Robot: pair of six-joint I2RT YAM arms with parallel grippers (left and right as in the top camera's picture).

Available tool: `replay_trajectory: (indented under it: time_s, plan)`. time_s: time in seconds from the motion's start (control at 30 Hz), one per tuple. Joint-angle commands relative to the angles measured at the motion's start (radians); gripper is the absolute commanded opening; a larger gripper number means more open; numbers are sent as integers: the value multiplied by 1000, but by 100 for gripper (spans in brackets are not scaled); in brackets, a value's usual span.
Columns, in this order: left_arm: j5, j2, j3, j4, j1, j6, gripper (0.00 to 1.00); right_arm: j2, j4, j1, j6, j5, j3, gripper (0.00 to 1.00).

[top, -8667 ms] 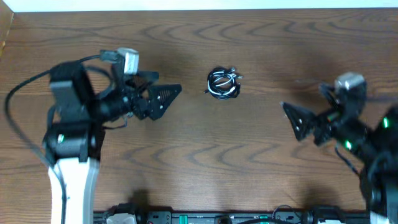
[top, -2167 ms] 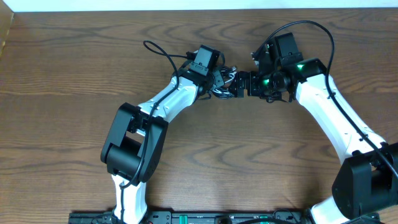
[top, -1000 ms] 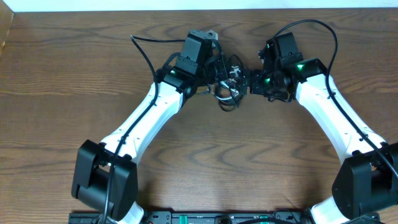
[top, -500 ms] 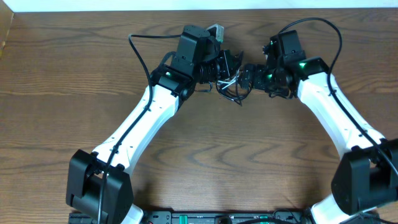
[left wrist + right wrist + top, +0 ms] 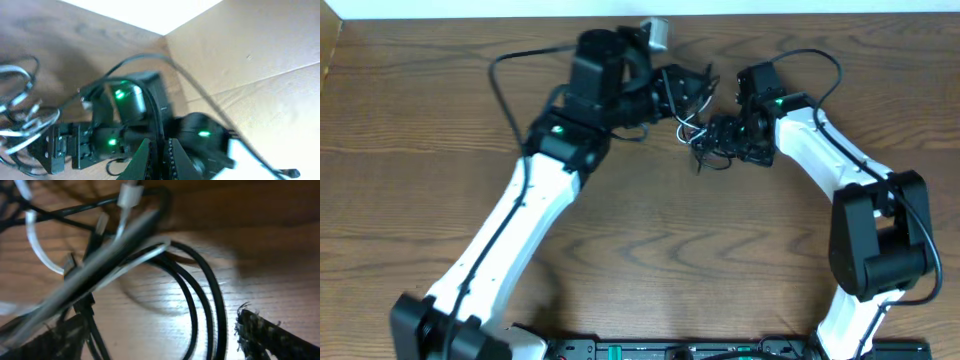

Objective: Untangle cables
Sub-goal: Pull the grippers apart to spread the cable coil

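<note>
Plainly, cables [image 5: 115, 247] sit inside the released right claw [image 5: 155, 330]; left claw [image 5: 157, 150] clenched on them.

— Our left gripper [image 5: 698, 82] sits nearer the far edge now, and its arm stretches out straighter.
— The cables [image 5: 698, 140] were a tight coil between our parted arms. Now they spread in loose loops, and our right gripper [image 5: 722, 135] has shifted left and down into them.

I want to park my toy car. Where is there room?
Bare table lies between the left arm and right arm near the front edge, and outside the left arm. The back right corner is bare too. It is crowded at the back middle, where the left gripper and right gripper meet at the cables.
</note>
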Motion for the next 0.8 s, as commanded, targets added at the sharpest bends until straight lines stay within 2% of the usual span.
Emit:
replay_trajectory:
  time_s: [0.0,0.03,0.23,0.3,0.57,0.7,0.77]
  plan:
    - [23,-72,4,-19,67,-1,8,33,-2,2,10,42,10,72]
    - [24,-87,4,-40,96,-1,8,39,-2,2,10,42,10,59]
    - [11,-103,4,-169,212,-1,7,39,-20,1,10,42,10,24]
    - [-29,-103,3,-238,240,-1,7,39,-25,2,10,41,10,2]
    - [-281,-101,0,-478,263,3,7,13,-24,-13,9,-111,16,1]
    - [-473,-90,0,-583,263,14,8,-94,-37,-38,-3,-165,16,1]
    - [-499,-81,0,-609,263,14,7,-164,-29,-43,-23,-194,16,1]
